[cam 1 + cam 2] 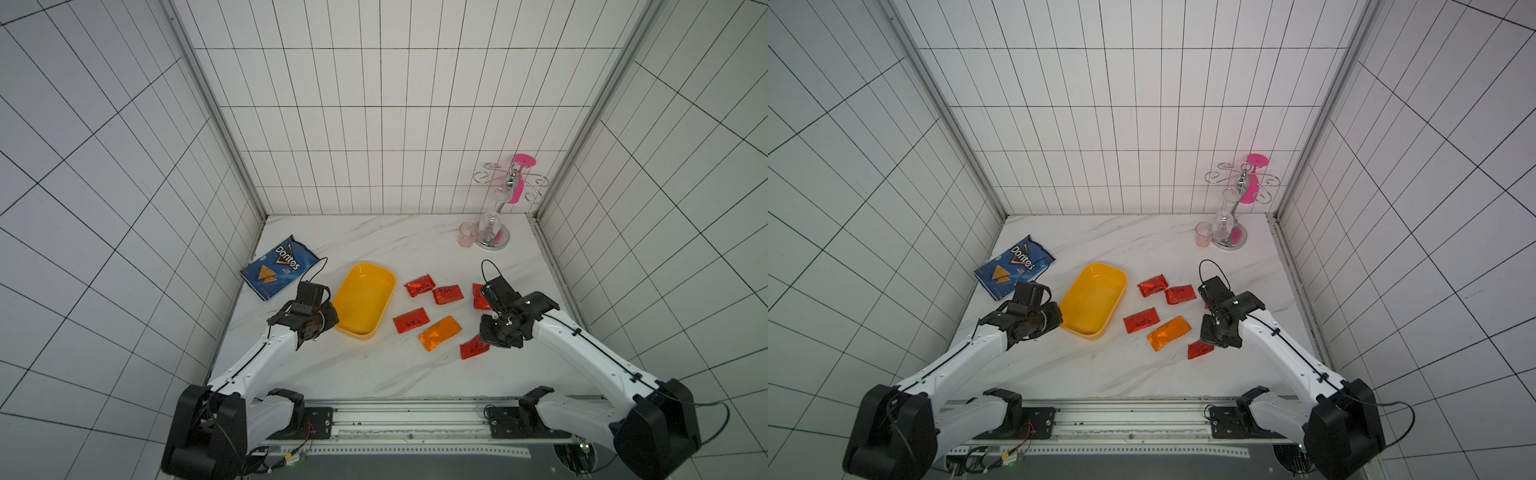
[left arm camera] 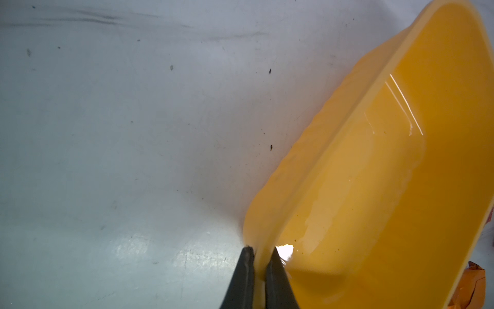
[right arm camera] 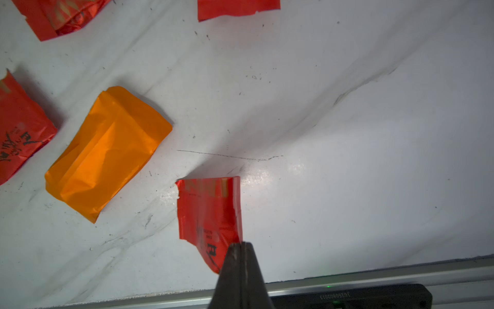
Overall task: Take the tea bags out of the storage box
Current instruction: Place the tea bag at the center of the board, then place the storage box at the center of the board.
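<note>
From here, my right arm blocks most of one red tea bag, and the right hand covers a corner of another red tea bag. I can't read their script.

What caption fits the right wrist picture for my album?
The right hand pinches a red tea bag by its edge, near the orange tea bag on the table.

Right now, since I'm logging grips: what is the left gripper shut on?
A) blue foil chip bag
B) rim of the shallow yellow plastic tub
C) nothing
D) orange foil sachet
B: the left wrist view shows the left gripper pinching the wall of the shallow yellow plastic tub.
</note>
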Available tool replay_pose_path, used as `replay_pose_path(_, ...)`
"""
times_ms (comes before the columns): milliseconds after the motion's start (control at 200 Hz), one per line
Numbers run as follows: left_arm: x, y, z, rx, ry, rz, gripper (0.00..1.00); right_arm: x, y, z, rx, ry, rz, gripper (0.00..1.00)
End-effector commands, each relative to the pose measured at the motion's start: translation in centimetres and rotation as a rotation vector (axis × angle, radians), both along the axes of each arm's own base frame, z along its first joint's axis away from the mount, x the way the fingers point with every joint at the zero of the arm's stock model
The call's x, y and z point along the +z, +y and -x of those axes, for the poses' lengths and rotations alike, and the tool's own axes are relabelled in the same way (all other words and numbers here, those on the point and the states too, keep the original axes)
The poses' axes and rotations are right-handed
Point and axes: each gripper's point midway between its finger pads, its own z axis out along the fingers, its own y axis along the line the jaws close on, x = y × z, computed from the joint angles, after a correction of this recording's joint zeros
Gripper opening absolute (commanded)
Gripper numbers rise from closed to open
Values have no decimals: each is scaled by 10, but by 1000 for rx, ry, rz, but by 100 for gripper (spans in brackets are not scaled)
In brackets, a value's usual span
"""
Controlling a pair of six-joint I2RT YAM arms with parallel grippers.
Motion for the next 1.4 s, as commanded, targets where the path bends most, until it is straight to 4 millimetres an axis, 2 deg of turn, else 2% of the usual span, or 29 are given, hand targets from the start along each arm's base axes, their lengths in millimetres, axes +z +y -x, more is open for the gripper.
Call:
replay_pose_path(0,6,-1,-5,0,-40,2,0,-13,-16,7,-41,41,80,0)
replay_pose_path(125,5,-1,-5,-1,-35,2,0,-21,-19,1,-33,53,120,0)
replay_pose_path(325,9,-1,-4,1,-52,5,0,-27,-20,-8,-25,37,150,10)
replay_pose_path(495,7,-1,-4,-1,-45,4,0,-21,-18,-13,-20,5,138,32)
replay_pose_path(605,8,-1,-4,-1,-49,5,0,-18,-17,-14,-16,-5,126,38)
replay_pose_path(700,9,-1,-4,0,-54,5,0,-8,-17,-18,-19,-42,120,41)
replay_pose_path(835,9,0,-5,3,-55,3,0,21,-19,-33,-23,-169,110,51)
replay_pose_path(930,9,0,-5,3,-55,2,0,38,-19,-43,-15,-240,105,52)
replay_pose_path(1024,12,1,-5,7,-67,3,0,44,-17,-47,-8,-266,91,53)
replay_pose_path(1104,13,1,-5,9,-71,4,14,45,-12,-48,6,-274,68,53)
replay_pose_path(1189,14,1,-6,13,-74,2,37,46,-9,-50,17,-283,54,52)
replay_pose_path(1324,25,3,-10,22,-101,-6,54,54,-10,-57,36,-325,69,54)
replay_pose_path(1349,28,5,-10,26,-106,-11,64,56,-11,-59,40,-337,74,54)
replay_pose_path(1394,36,7,-11,37,-126,-16,71,62,-11,-63,46,-363,84,55)
